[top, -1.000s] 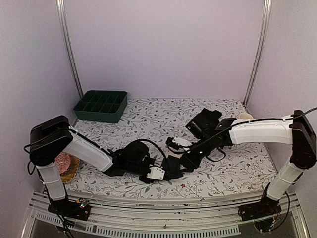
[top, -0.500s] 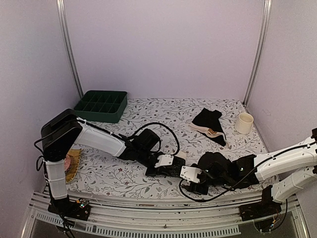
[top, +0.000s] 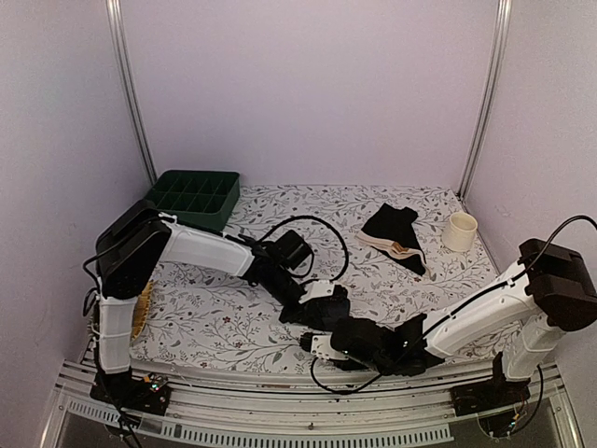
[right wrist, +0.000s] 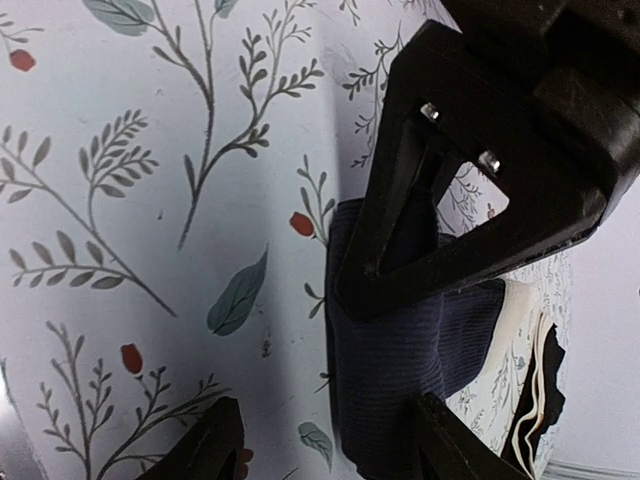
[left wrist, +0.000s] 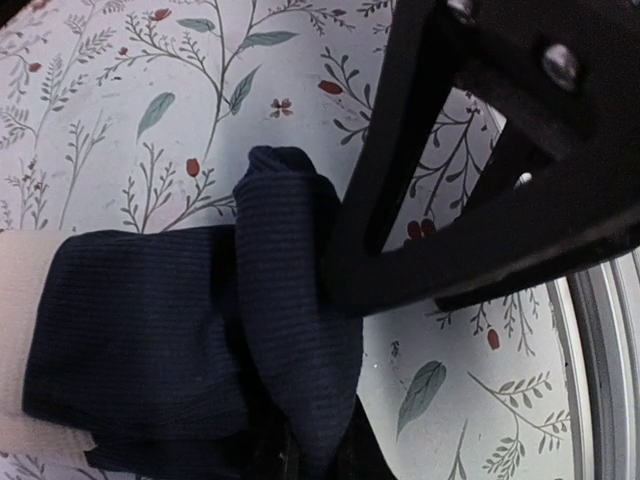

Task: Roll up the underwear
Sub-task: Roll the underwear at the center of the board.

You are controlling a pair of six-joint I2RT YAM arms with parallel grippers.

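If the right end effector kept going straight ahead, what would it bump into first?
Most likely the dark navy ribbed fabric underwear, lying just ahead of the right end effector; depth is unclear.

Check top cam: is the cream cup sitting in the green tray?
No, the cup stands at the far right, apart from the tray at far left.

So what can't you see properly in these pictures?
1. Top view: the dark navy ribbed underwear being rolled is mostly hidden beneath the left gripper and right gripper.
2. Left wrist view: its lower finger is cut off by the bottom edge, so its grip is unclear.
3. Right wrist view: the upper black finger covers the fabric's far part.
4. Top view: the woven basket sits behind the left arm; contents hidden.
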